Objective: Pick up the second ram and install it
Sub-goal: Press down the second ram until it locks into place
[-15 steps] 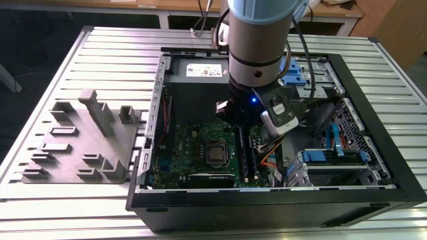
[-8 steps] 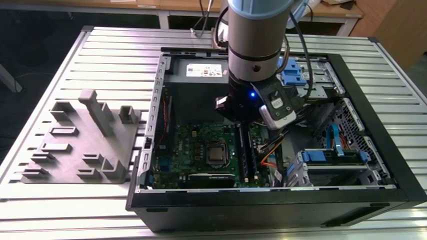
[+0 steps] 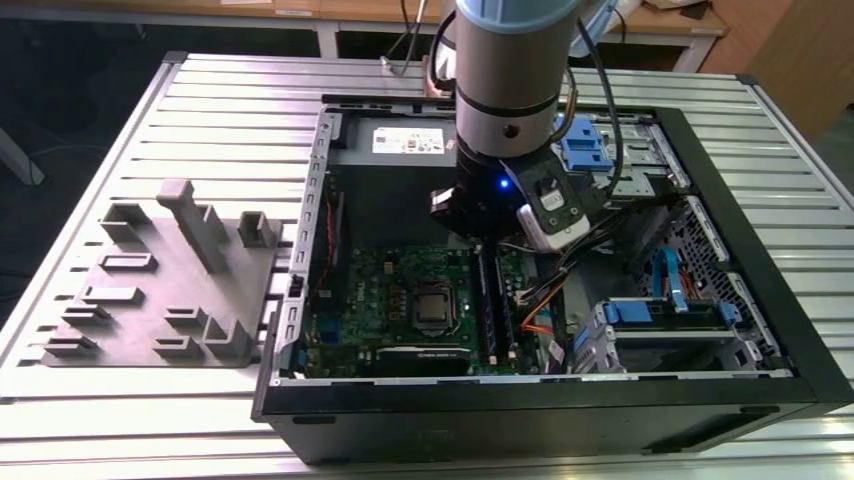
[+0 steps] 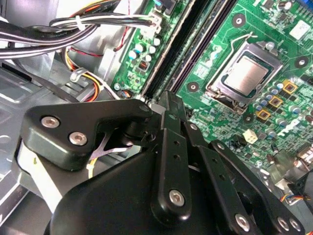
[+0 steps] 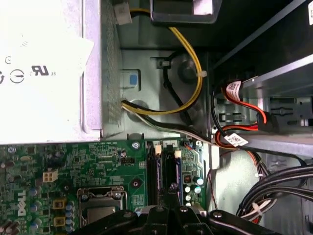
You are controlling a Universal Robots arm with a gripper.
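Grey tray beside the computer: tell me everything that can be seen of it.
The grey tray is a flat, matte slab, plastic by its look, with low rectangular blocks and a few taller uprights rising from it, the tallest a thick post towards its far side. It lies flat on the slatted metal table, at the exterior view's left of the open computer case. Whether its edge touches the case I cannot tell.

Slatted metal table (image 3: 160, 110), wooden desks (image 3: 200, 10) behind, dark floor (image 3: 54, 90).
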